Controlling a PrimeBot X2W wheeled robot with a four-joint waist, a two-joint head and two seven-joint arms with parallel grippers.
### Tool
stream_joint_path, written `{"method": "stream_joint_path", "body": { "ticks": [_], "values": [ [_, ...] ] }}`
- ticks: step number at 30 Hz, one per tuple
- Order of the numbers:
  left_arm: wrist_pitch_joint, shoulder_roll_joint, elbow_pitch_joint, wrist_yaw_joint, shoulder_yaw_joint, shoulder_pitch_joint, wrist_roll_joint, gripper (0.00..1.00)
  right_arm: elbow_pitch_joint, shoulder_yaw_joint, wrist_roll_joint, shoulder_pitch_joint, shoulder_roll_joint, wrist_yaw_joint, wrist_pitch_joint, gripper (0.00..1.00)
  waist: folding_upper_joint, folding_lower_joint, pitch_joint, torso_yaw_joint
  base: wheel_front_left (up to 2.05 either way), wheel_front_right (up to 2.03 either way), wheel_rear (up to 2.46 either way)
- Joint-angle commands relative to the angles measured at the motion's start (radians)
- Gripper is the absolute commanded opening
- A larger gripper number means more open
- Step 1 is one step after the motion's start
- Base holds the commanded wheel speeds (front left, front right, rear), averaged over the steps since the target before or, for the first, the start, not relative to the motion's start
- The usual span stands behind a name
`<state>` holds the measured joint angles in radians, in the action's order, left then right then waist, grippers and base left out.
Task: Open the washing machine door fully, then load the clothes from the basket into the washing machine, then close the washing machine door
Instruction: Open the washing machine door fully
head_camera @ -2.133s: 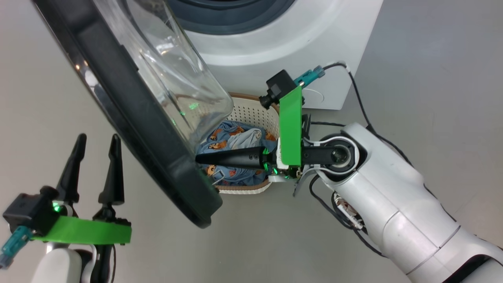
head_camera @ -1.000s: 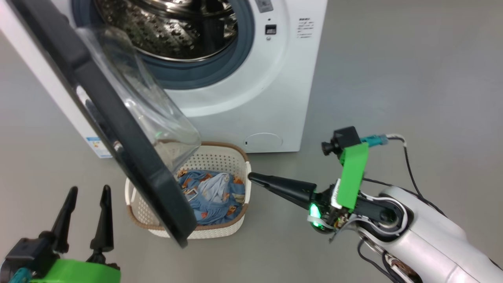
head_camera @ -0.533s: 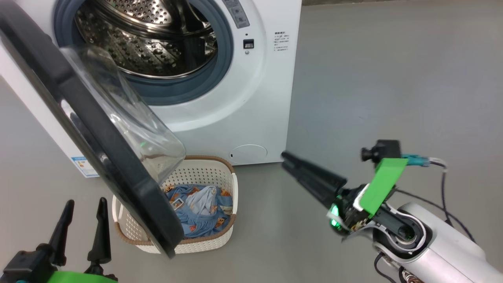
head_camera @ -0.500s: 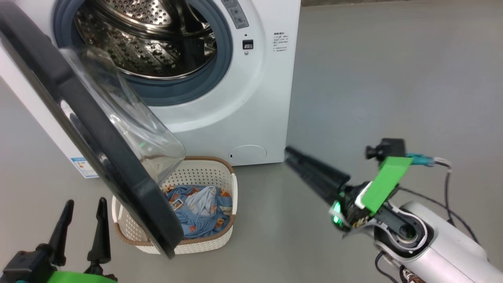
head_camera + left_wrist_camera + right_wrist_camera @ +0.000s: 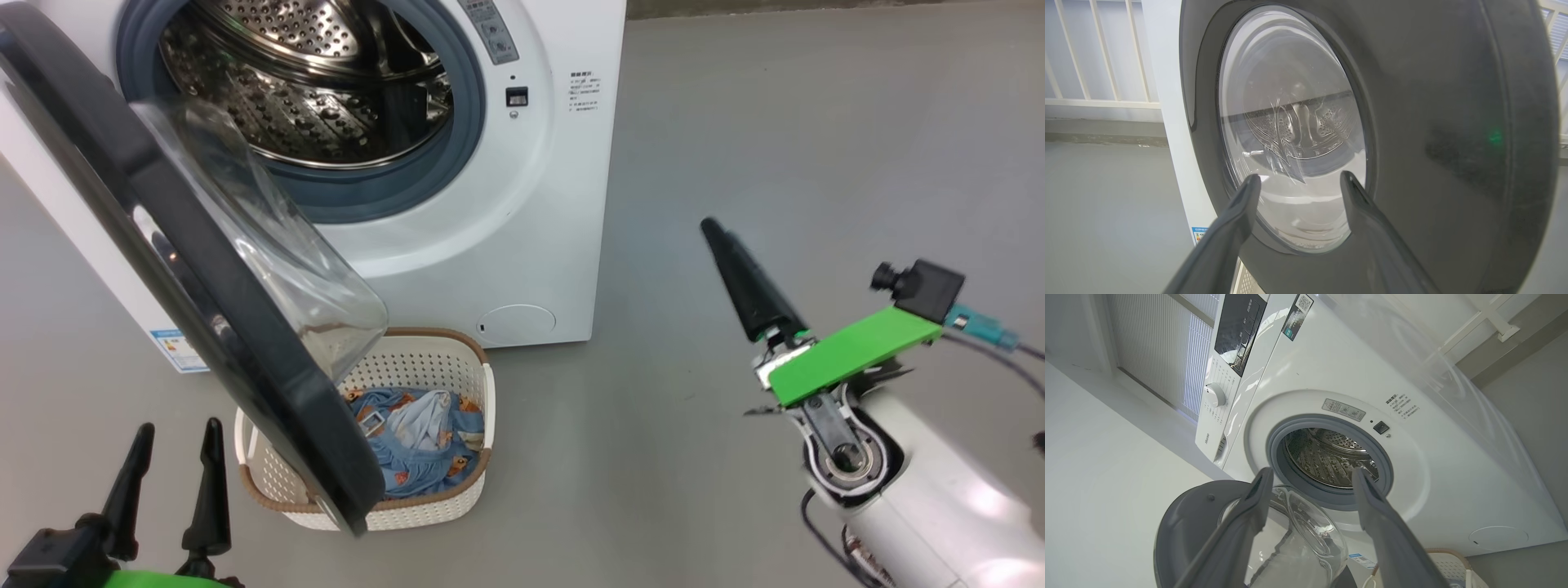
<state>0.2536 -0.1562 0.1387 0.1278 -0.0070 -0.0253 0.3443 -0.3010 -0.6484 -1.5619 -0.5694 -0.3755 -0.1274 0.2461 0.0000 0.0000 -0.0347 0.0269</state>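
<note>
The washing machine point(image 5: 522, 204) stands at the top with its steel drum point(image 5: 310, 82) exposed. Its black door point(image 5: 171, 245) hangs open, swung out over the left part of the basket point(image 5: 424, 363). The blue bear-print clothes point(image 5: 420, 445) lie in the basket. My left gripper point(image 5: 180, 429) is open at the lower left, facing the door's outer face point(image 5: 1453, 122), fingers point(image 5: 1245, 196) apart and empty. My right gripper point(image 5: 712, 229) hangs in the air to the right of the machine. In the right wrist view it point(image 5: 1312, 473) is open and empty, pointing at the drum point(image 5: 1331, 457).
Bare grey floor point(image 5: 816, 122) spreads to the right of the machine and around the basket. A round low flap point(image 5: 516, 322) and a blue label point(image 5: 167, 339) mark the machine's front. A white railing point(image 5: 1094, 53) runs behind the machine's left side.
My right gripper came away from the door's edge with nothing in it and swung right and upward. The clothes stayed in the basket. The head camera rose, bringing the drum into view.
</note>
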Motion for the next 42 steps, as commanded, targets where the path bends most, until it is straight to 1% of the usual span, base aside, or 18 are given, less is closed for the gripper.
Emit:
{"method": "stream_joint_path", "body": {
  "ticks": [1, 3, 6, 8, 11, 14, 16, 17, 18, 19, 24, 29, 38, 42],
  "values": [
    [0.008, -0.019, -0.024, 0.003, 0.036, -0.023, -0.005, 1.0, 0.001, 0.02, 0.065, -0.026, 0.008, -0.003, 0.013, 1.0, 0.0, 0.0, 0.002, -0.001, 0.0, 0.0, 0.0],
    [0.008, -0.018, -0.024, 0.003, 0.038, -0.019, -0.006, 1.0, -0.035, 0.098, 0.172, -0.026, 0.031, -0.003, 0.015, 1.0, 0.0, 0.0, 0.004, -0.004, 0.0, 0.0, 0.0],
    [0.008, -0.016, -0.026, 0.003, 0.039, -0.015, -0.009, 1.0, -0.061, 0.247, 0.372, -0.003, 0.085, -0.003, 0.015, 1.0, 0.0, 0.0, 0.006, -0.004, 0.0, 0.0, 0.0],
    [0.008, -0.015, -0.028, 0.003, 0.04, -0.014, -0.01, 1.0, -0.059, 0.343, 0.513, 0.021, 0.125, -0.003, 0.015, 1.0, 0.0, 0.0, 0.006, -0.005, 0.0, 0.0, 0.0],
    [0.008, -0.014, -0.031, 0.003, 0.042, -0.012, -0.011, 1.0, -0.034, 0.457, 0.699, 0.065, 0.186, -0.003, 0.015, 1.0, 0.0, 0.0, 0.006, -0.006, 0.0, 0.0, 0.0],
    [0.008, -0.012, -0.033, 0.003, 0.045, -0.01, -0.012, 1.0, 0.006, 0.538, 0.846, 0.112, 0.236, -0.003, 0.015, 1.0, 0.0, 0.0, 0.006, -0.009, 0.0, 0.0, 0.0],
    [0.008, -0.011, -0.034, 0.003, 0.046, -0.009, -0.012, 1.0, 0.033, 0.57, 0.934, 0.144, 0.254, -0.003, 0.015, 1.0, 0.0, 0.0, 0.006, -0.012, 0.0, 0.0, 0.0],
    [0.008, -0.011, -0.034, 0.003, 0.047, -0.008, -0.013, 1.0, 0.057, 0.597, 1.009, 0.176, 0.267, -0.003, 0.016, 1.0, 0.0, 0.0, 0.006, -0.014, 0.0, 0.0, 0.0],
    [0.008, -0.011, -0.034, 0.003, 0.048, -0.007, -0.014, 1.0, 0.072, 0.611, 1.043, 0.192, 0.273, -0.003, 0.016, 1.0, 0.0, 0.0, 0.006, -0.015, 0.0, 0.0, 0.0],
    [0.008, -0.011, -0.034, 0.003, 0.048, -0.007, -0.014, 1.0, 0.072, 0.611, 1.043, 0.192, 0.273, -0.003, 0.016, 1.0, 0.0, 0.0, 0.006, -0.015, 0.0, 0.0, 0.0],
    [0.008, -0.002, -0.044, 0.003, 0.056, -0.002, -0.021, 1.0, 0.135, 0.665, 1.2, 0.27, 0.297, -0.003, 0.016, 1.0, 0.0, 0.0, 0.006, -0.023, 0.0, 0.0, 0.0],
    [0.008, 0.003, -0.048, 0.003, 0.058, 0.002, -0.027, 1.0, 0.182, 0.677, 1.324, 0.344, 0.31, -0.003, 0.016, 1.0, 0.0, 0.0, 0.006, -0.028, 0.0, 0.0, 0.0],
    [0.008, 0.006, -0.048, 0.003, 0.056, 0.0, -0.027, 1.0, 0.228, 0.7, 1.443, 0.458, 0.324, -0.003, 0.016, 1.0, 0.0, 0.0, 0.006, -0.024, 0.0, 0.0, 0.0],
    [0.008, 0.007, -0.05, 0.003, 0.058, 0.006, -0.031, 1.0, 0.232, 0.706, 1.454, 0.499, 0.325, -0.003, 0.016, 1.0, 0.0, 0.0, 0.008, -0.022, 0.0, 0.0, 0.0]
  ]
}}
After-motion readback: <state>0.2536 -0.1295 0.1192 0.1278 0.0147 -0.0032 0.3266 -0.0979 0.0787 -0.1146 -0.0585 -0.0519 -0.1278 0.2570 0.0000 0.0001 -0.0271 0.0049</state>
